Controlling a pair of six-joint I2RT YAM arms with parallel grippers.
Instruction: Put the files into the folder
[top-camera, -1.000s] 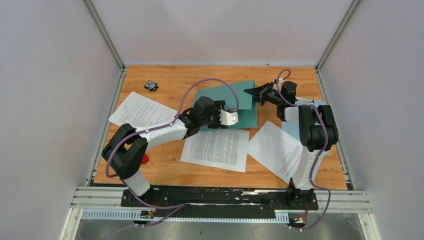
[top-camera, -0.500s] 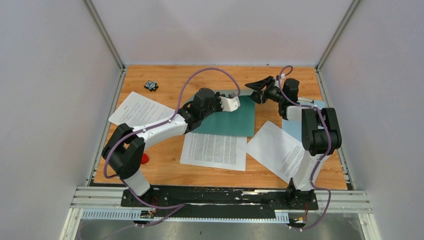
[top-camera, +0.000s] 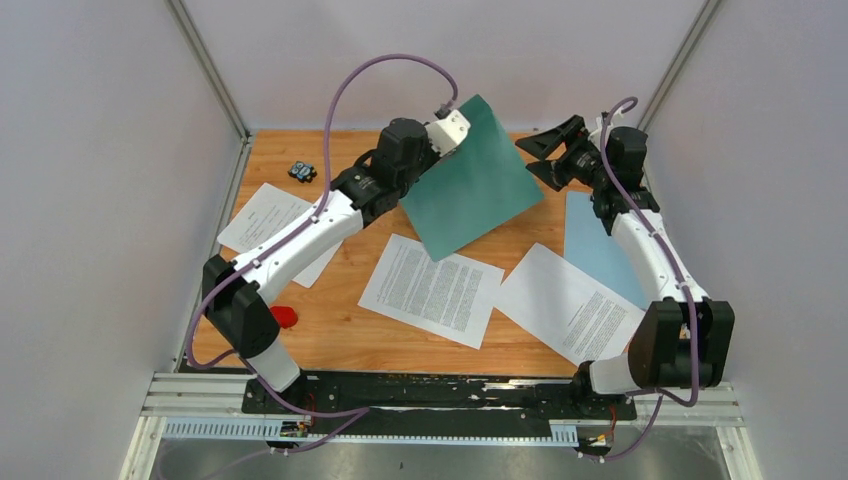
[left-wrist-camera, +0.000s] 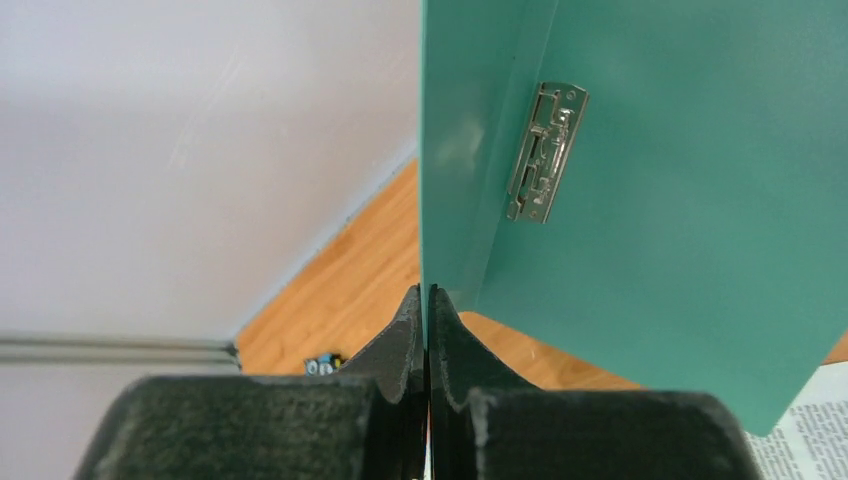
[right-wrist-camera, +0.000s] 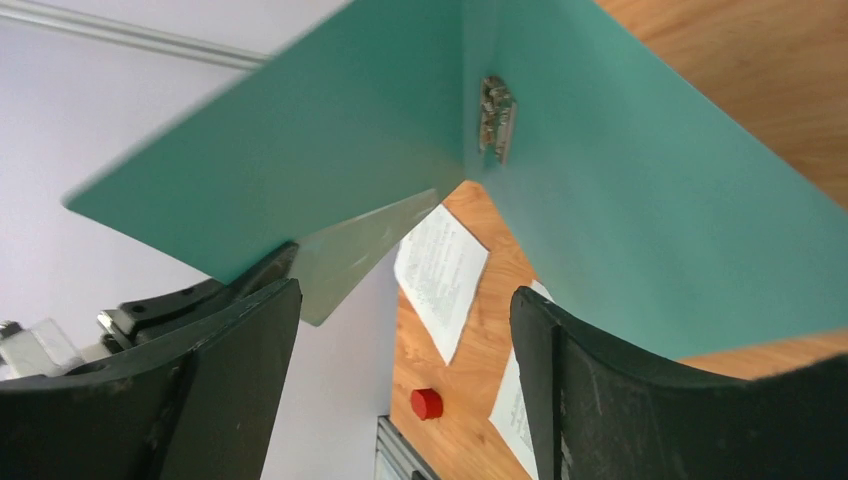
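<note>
My left gripper (top-camera: 452, 124) is raised over the back of the table and shut on one cover of the teal folder (top-camera: 470, 180). In the left wrist view the jaws (left-wrist-camera: 427, 296) pinch that cover edge-on. The other cover (left-wrist-camera: 660, 210) spreads to the right, with the metal fastener (left-wrist-camera: 545, 150) by the spine. My right gripper (top-camera: 548, 152) stands open just right of the folder, holding nothing. The right wrist view looks between its fingers (right-wrist-camera: 405, 300) into the open folder (right-wrist-camera: 610, 200). Three files lie flat: left (top-camera: 268, 222), middle (top-camera: 432, 290), right (top-camera: 575, 305).
A light blue clipboard (top-camera: 598, 245) lies at the right, partly under the right file. A small black object (top-camera: 302, 171) sits at the back left. A red cap (top-camera: 284, 317) sits by the left arm's base. Grey walls close in three sides.
The left gripper shut on the folder's cover and lifted it up and back, tilting the folder open. The right gripper let go of the folder, opened and drew back to the right.
</note>
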